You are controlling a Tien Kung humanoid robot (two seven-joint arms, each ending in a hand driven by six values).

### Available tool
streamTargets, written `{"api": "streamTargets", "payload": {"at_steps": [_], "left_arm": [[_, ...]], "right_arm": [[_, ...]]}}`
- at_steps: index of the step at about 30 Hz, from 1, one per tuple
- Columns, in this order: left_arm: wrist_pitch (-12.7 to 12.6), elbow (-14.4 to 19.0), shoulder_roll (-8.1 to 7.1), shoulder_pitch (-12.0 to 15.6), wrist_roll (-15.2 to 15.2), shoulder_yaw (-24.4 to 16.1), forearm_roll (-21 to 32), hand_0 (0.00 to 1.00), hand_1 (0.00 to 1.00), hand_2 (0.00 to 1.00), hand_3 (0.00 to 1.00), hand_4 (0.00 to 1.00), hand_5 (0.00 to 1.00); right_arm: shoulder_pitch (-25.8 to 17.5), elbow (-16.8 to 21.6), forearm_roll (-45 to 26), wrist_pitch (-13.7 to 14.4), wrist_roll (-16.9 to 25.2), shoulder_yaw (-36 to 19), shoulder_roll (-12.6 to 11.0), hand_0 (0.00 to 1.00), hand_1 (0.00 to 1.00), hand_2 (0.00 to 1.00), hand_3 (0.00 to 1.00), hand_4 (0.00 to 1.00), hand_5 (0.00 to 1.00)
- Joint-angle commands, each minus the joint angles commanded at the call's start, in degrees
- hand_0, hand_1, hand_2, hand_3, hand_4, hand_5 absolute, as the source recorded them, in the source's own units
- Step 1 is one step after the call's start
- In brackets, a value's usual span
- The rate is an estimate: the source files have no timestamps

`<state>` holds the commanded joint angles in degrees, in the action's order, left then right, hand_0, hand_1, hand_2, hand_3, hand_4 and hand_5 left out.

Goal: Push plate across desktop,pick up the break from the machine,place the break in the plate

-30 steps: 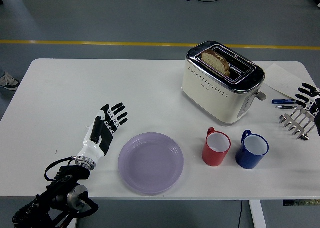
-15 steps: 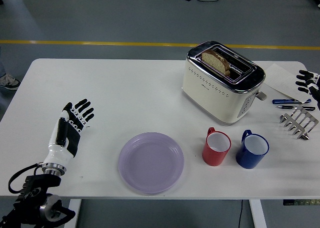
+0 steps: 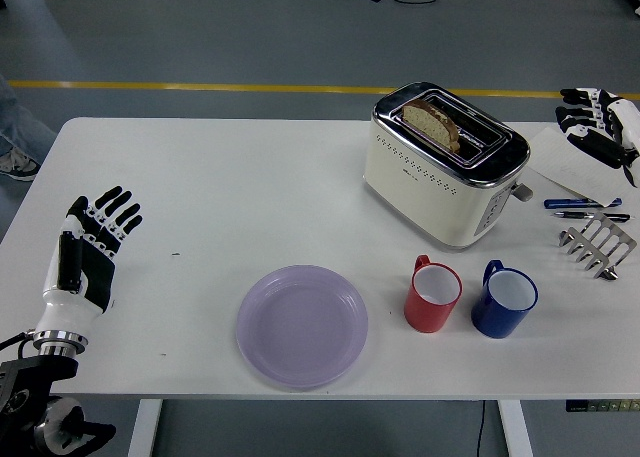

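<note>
A white table (image 3: pixel 250 177) stands on a grey floor crossed by a yellow line (image 3: pixel 200 85), with cables bunched at the far edge of the room. Since a second ago the left hand (image 3: pixel 85 247) has pulled back from beside the plate (image 3: pixel 302 325) to the table's left edge, fingers spread and holding nothing; the plate now lies well to its right, near the front edge, unmoved. The right hand (image 3: pixel 598 127) has lifted away from the metal rack (image 3: pixel 598 243) and now hangs farther back, above a sheet of paper (image 3: pixel 575 162), its fingers loosely extended and empty. The toaster (image 3: pixel 445 167) sits to the left of that hand, a slice of bread (image 3: pixel 432 122) standing in its slot, its upper part visible. A red mug (image 3: pixel 432 294) and a blue mug (image 3: pixel 504 299) stand between plate and rack, with pens (image 3: pixel 585 209) just behind the rack. A person's leg and shoe (image 3: pixel 18 142) are cut off at the left border. The right hand is partly cropped at the frame edge.
</note>
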<state>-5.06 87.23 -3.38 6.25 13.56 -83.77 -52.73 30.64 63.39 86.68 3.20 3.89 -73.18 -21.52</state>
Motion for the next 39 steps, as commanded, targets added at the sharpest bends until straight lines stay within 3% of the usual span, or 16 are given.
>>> {"api": "streamTargets", "payload": {"at_steps": [1,6,7,14,24,25,30,31,36,37,39], "left_arm": [[0.0,0.1,-0.01,-0.1,0.0,-0.2,0.0,0.773,0.758,0.785,0.703,0.552,0.998],[-0.5,0.5,0.00,-0.9,0.4,-0.7,0.1,0.773,0.758,0.785,0.703,0.552,0.998],[-0.6,0.5,-0.02,-1.1,0.5,-0.7,0.1,0.770,0.753,0.775,0.692,0.555,0.998],[-0.9,0.4,-0.14,-2.1,0.7,-0.6,0.2,0.769,0.751,0.773,0.691,0.552,0.998],[-1.5,0.5,-0.23,-2.3,1.3,-0.1,1.4,0.762,0.745,0.764,0.684,0.550,0.998],[-1.5,0.6,-0.27,-2.3,1.3,-0.1,1.4,0.762,0.745,0.764,0.679,0.549,0.998],[-1.6,0.5,-0.50,-2.3,1.3,-0.2,1.4,0.762,0.745,0.764,0.679,0.549,0.998],[-1.6,0.5,-0.56,-2.4,1.3,-0.2,1.5,0.763,0.744,0.762,0.676,0.548,0.998],[-1.6,0.3,-0.58,-2.4,1.3,-0.1,1.5,0.763,0.744,0.762,0.676,0.548,0.998],[-1.6,0.2,-0.58,-2.4,1.3,-0.1,1.6,0.764,0.744,0.761,0.676,0.549,0.998],[-1.6,0.1,-0.61,-2.4,1.3,-0.1,1.6,0.764,0.744,0.761,0.676,0.549,0.998]], "right_arm": [[1.2,-0.3,1.2,0.0,-0.4,0.9,0.1,0.892,0.847,0.901,0.940,0.855,0.547],[7.2,-2.4,6.0,-0.5,-2.8,5.9,0.7,0.892,0.847,0.901,0.940,0.855,0.547],[8.6,-2.8,6.9,-0.7,-3.4,7.0,0.8,0.952,0.902,0.954,0.989,0.885,0.536],[15.9,-6.0,8.3,-2.4,-6.9,13.8,2.8,0.966,0.912,0.958,0.994,0.894,0.527],[22.5,-10.1,10.1,-4.2,-12.3,20.0,7.0,0.957,0.907,0.947,0.984,0.902,0.545],[23.3,-11.0,10.2,-4.2,-12.8,20.8,7.6,0.902,0.843,0.875,0.928,0.902,0.542],[26.3,-14.9,12.1,-4.5,-14.6,23.9,9.8,0.902,0.843,0.875,0.928,0.902,0.542],[27.0,-16.0,12.8,-4.6,-15.1,24.6,10.4,0.835,0.805,0.808,0.886,0.905,0.540],[28.7,-19.4,13.9,-5.4,-16.1,26.1,11.9,0.835,0.805,0.808,0.886,0.905,0.540],[29.3,-20.3,13.9,-6.1,-16.6,26.9,12.4,0.791,0.747,0.741,0.846,0.904,0.546],[30.1,-21.7,13.9,-7.2,-17.2,27.9,13.1,0.791,0.747,0.741,0.846,0.904,0.546]]}}
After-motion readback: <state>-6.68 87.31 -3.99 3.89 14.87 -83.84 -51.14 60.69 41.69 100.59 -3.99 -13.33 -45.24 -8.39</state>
